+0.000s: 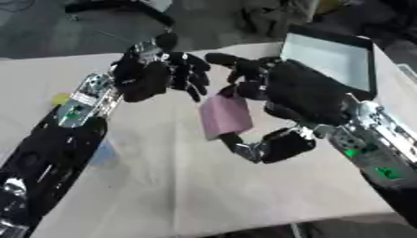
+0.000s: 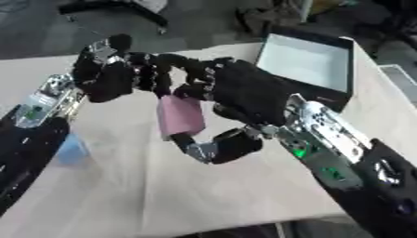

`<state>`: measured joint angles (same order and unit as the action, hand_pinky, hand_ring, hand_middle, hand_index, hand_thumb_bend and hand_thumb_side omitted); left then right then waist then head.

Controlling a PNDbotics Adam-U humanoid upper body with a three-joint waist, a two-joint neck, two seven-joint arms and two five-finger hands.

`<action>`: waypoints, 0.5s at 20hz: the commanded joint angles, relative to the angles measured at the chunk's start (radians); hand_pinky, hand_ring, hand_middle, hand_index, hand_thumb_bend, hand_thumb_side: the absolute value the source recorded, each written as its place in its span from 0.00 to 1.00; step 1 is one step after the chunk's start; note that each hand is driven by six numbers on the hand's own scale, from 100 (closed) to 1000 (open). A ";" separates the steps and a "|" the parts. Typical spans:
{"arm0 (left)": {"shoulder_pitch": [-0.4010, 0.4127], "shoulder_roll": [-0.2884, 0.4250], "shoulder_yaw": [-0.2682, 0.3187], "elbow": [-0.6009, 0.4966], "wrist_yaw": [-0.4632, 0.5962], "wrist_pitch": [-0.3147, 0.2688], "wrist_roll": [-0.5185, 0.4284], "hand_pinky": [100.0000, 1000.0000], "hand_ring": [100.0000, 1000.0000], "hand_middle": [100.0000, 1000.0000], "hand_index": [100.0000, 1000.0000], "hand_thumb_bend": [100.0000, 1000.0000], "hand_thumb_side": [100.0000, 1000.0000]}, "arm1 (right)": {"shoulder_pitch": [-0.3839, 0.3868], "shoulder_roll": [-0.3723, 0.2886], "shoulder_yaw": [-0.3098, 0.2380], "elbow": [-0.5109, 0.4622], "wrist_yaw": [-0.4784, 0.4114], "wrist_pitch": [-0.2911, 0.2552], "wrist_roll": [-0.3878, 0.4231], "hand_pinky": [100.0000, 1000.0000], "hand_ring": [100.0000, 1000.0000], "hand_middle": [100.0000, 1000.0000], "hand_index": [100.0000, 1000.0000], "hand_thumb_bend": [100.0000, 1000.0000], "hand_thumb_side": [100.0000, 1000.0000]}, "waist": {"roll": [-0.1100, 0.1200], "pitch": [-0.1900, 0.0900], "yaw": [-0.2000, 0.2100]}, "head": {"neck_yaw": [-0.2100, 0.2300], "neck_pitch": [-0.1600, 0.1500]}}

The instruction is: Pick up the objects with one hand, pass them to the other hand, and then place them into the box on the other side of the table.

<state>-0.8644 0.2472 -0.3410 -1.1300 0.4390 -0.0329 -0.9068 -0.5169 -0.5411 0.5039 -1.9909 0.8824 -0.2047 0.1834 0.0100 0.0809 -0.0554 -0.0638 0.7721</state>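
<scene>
You are at the handover, judging by how things lie: the pink block (image 1: pixel 225 115) is off the worktop (image 1: pixel 187 186) and hangs in the air between your two robot hands, above the middle of the worktop. Picking up looks done. What is left is to finish the pass and then carry the block to the open black box (image 1: pixel 332 59), which sits at the far right of the worktop with its pale inside showing; nothing can be seen in it yet.

Your right robot hand (image 1: pixel 297 95) has the block: its thumb curls under the block's lower edge and its fingers reach over the upper edge, so the block is pinched top and bottom and hangs tilted. The right arm comes in from the lower right, wrist bent so the back of the hand faces the camera.

Your left robot hand (image 1: pixel 155 74) is raised just to the left of the block, its fingers curled downward with the tips close to the block's upper left corner. You cannot tell from either view whether those fingertips touch the block; they do not look closed round it. The left forearm runs up from the lower left corner.

Near the left forearm a small yellow thing (image 1: pixel 60 98) and a pale blue thing (image 2: pixel 71 148) lie on the worktop, presumably waiting their turn
</scene>
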 commanded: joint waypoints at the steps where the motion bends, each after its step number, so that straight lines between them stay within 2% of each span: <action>1: -0.019 0.039 0.026 -0.006 -0.003 -0.039 0.000 0.65 0.65 0.62 0.80 0.15 1.00 | 0.003 -0.040 -0.030 -0.009 0.015 0.018 -0.015 0.56 0.70 1.00 0.16 0.00 0.66 | -0.003 -0.013 0.000 | -0.011 -0.002; 4: -0.015 0.099 0.041 -0.063 0.033 -0.083 0.000 0.65 0.65 0.61 0.80 0.08 1.00 | 0.045 -0.088 -0.072 -0.009 0.028 0.058 -0.034 0.55 0.70 1.00 0.16 0.00 0.65 | 0.001 -0.016 0.007 | -0.045 -0.002; 6: -0.013 0.143 0.067 -0.108 0.060 -0.111 0.000 0.65 0.65 0.61 0.80 0.05 1.00 | 0.085 -0.130 -0.113 -0.009 0.047 0.086 -0.046 0.53 0.70 1.00 0.16 0.00 0.63 | 0.008 -0.019 0.019 | -0.085 -0.002; 7: -0.009 0.166 0.082 -0.131 0.074 -0.125 0.000 0.65 0.65 0.61 0.80 0.03 1.00 | 0.107 -0.151 -0.134 -0.009 0.059 0.100 -0.054 0.56 0.70 1.00 0.15 0.00 0.65 | 0.012 -0.020 0.025 | -0.103 -0.002; 10: 0.018 0.232 0.128 -0.197 0.115 -0.166 0.000 0.65 0.64 0.61 0.80 0.00 0.94 | 0.173 -0.217 -0.200 0.008 0.097 0.141 -0.082 0.54 0.71 1.00 0.15 0.00 0.61 | 0.027 -0.020 0.051 | -0.157 -0.002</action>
<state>-0.8324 0.4290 -0.2417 -1.2881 0.5330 -0.1801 -0.9064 -0.3358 -0.7095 0.3400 -1.9789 0.9635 -0.0804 0.1126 0.0428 0.0778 -0.0006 -0.1995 0.7722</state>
